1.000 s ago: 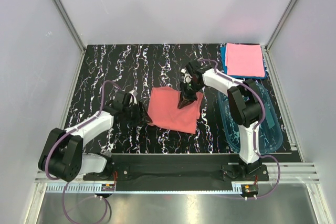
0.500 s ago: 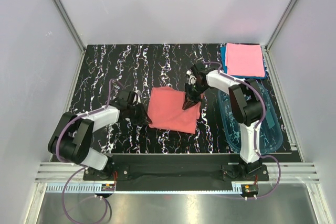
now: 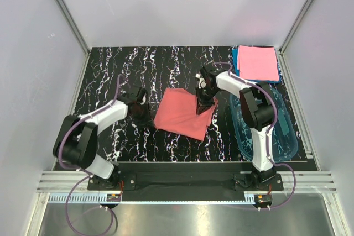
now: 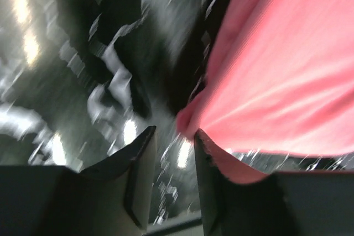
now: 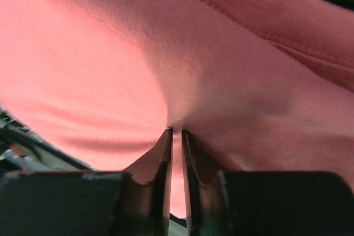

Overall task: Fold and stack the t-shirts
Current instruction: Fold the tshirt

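The salmon t-shirt lies folded into a rough square at the table's middle. My right gripper presses down on its upper right part; in the right wrist view the nearly closed fingertips rest on the salmon cloth. My left gripper sits low at the shirt's left edge. Its jaws stand apart with only the table between them, and the shirt's corner lies just past the right fingertip. A folded pink t-shirt rests on a blue one at the back right.
A clear blue plastic tub stands at the right, beside the right arm's base. The black marbled table is bounded by white walls and metal frame posts at the back corners.
My left arm has swung so the gripper sits slightly further left and back at the shirt's edge. The right gripper has shifted a little to the right on the salmon cloth.
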